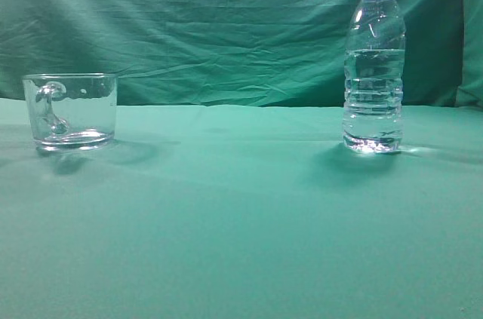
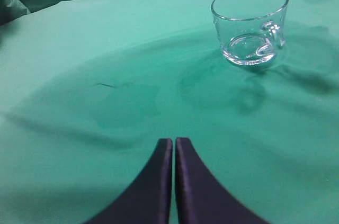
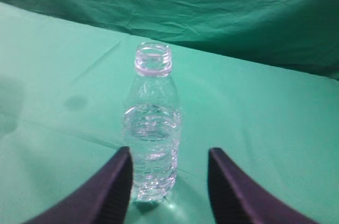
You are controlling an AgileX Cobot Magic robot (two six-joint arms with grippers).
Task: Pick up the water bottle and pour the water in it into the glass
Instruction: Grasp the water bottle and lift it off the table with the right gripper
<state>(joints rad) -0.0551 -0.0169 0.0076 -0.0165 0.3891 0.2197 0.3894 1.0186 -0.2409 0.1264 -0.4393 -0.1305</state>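
The water bottle (image 1: pixel 373 70) stands upright and uncapped on the right of the green cloth, with clear water (image 1: pixel 373 96) filling about two thirds of it. In the right wrist view the bottle (image 3: pixel 152 123) stands just ahead of my open right gripper (image 3: pixel 168 152), nearer its left finger and not touched. The glass (image 1: pixel 70 111) is an empty clear mug with a handle, upright on the left. In the left wrist view it (image 2: pixel 250 25) sits ahead and to the right of my left gripper (image 2: pixel 174 142), which is shut and empty. Neither gripper shows in the exterior view.
A green cloth (image 1: pixel 241 221) covers the table and hangs as a wrinkled backdrop (image 1: pixel 226 25) behind it. Faint darker patches mark the cloth in the left wrist view (image 2: pixel 127 102).
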